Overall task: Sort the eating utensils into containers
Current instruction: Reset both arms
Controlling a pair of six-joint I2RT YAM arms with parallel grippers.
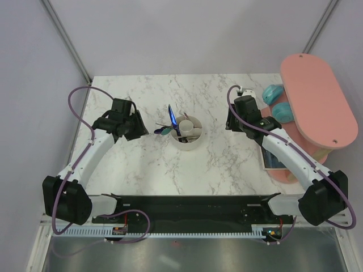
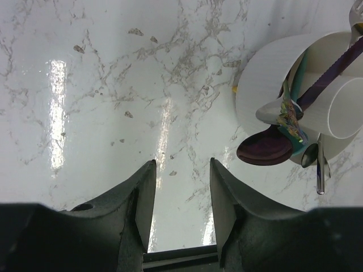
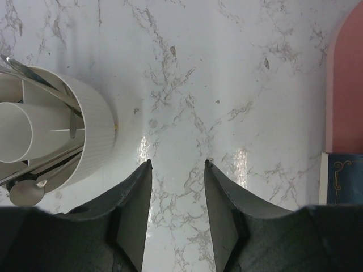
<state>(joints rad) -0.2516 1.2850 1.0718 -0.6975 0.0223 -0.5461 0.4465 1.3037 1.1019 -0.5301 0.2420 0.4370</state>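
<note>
The arms flank the holder (image 1: pixel 188 145). The left gripper (image 2: pixel 181 164) and right gripper (image 3: pixel 177 164) both have their jaws parted with nothing between them, probably because no utensil lies loose on the veined marble table (image 1: pixel 142 164) that I can see. The utensils (image 1: pixel 172 118) lean in the ribbed white plastic holder's ring sections, mid-table. A glossy purple spoon (image 2: pixel 265 152) juts bowl-first over the rim beside slim silver pieces.

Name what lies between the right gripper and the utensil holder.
Bare marble tabletop only, from right gripper to white holder; right wrist view shows it.
</note>
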